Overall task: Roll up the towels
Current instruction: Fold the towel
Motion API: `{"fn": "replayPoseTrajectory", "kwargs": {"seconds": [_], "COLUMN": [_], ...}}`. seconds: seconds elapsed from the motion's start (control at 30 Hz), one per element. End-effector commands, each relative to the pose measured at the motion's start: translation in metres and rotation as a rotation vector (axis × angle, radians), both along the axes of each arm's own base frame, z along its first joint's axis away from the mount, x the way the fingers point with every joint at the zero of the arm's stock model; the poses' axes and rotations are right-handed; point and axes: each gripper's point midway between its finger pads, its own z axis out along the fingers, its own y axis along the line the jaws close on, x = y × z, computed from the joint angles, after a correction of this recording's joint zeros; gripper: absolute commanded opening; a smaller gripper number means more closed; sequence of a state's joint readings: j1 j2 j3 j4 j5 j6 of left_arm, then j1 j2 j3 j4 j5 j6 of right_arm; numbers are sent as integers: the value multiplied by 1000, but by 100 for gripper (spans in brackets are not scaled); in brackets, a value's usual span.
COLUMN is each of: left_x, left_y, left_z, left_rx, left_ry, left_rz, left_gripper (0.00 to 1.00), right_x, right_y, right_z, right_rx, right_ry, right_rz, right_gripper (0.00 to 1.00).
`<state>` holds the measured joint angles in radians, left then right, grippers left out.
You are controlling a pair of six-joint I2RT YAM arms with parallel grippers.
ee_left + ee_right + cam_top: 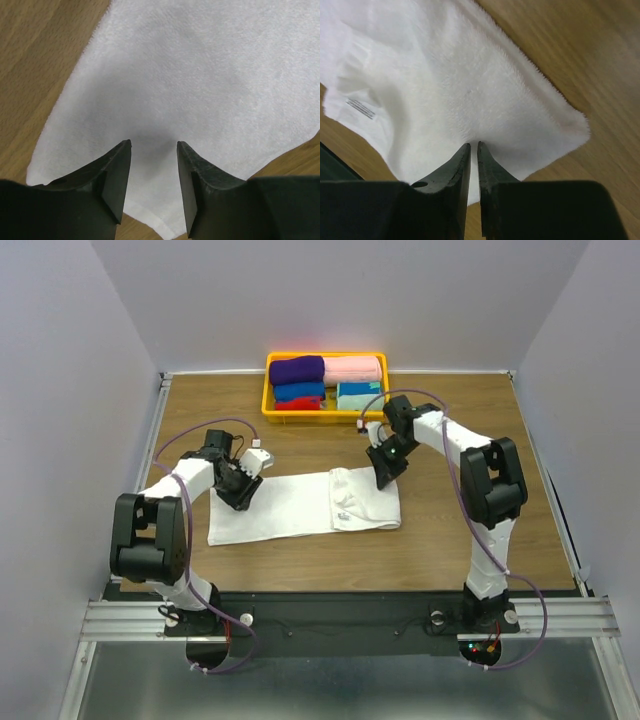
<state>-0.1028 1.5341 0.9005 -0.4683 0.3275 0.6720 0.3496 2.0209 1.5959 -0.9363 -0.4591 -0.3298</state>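
Note:
The white towel (290, 505) lies spread lengthwise on the wooden table, its right end folded back over itself. My left gripper (243, 487) is at the towel's far left corner. In the left wrist view it (154, 144) stands open just over the flat cloth (200, 75), with nothing pinched. My right gripper (382, 470) is at the far right corner. In the right wrist view it (474, 144) is shut just over the white towel (470, 75). The purple towel (297, 370) lies rolled in the basket.
A yellow basket (325, 356) stands at the table's far edge, holding pink (355, 367), blue (298, 392), teal (358, 395) and red (297, 404) rolls. A care label (361, 108) shows on the folded end. Grey walls close in the table on three sides.

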Motion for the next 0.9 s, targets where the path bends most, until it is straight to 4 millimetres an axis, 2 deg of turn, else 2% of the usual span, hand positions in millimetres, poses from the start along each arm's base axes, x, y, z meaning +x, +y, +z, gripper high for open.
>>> {"fn": "replayPoseTrajectory", "kwargs": {"seconds": [0.0, 0.1, 0.17, 0.3, 0.4, 0.47, 0.53, 0.77, 0.87], "left_x": [18, 22, 25, 26, 25, 25, 26, 28, 28], "left_y": [-3, -5, -8, -10, -9, -10, -10, -12, -12], "left_z": [3, -4, -5, -6, -6, -5, -5, -4, -3], "left_rx": [-4, -10, -22, -32, -31, -33, -36, -45, -48], "left_ry": [-1, 25, 31, 32, 32, 28, 25, 23, 23], "left_rz": [46, 57, 60, 63, 63, 62, 61, 63, 60], "left_gripper": [45, 45, 45, 45, 45, 45, 45, 47, 47], "right_x": [-21, -38, -37, -19, -9, -9, -13, -34, -36], "right_y": [-15, -22, -23, -12, -6, 1, 7, 40, 46], "right_z": [-36, -46, -34, 6, 25, 33, 33, 12, 2], "right_rx": [-93, -110, -104, -48, -13, 9, 13, 17, -1], "right_ry": [55, 97, 55, -55, -112, -127, -120, -60, -52], "right_rz": [73, 84, 87, 41, 21, 20, 31, 110, 125], "right_gripper": [16, 16, 17, 17, 18, 18, 18, 11, 11]}}
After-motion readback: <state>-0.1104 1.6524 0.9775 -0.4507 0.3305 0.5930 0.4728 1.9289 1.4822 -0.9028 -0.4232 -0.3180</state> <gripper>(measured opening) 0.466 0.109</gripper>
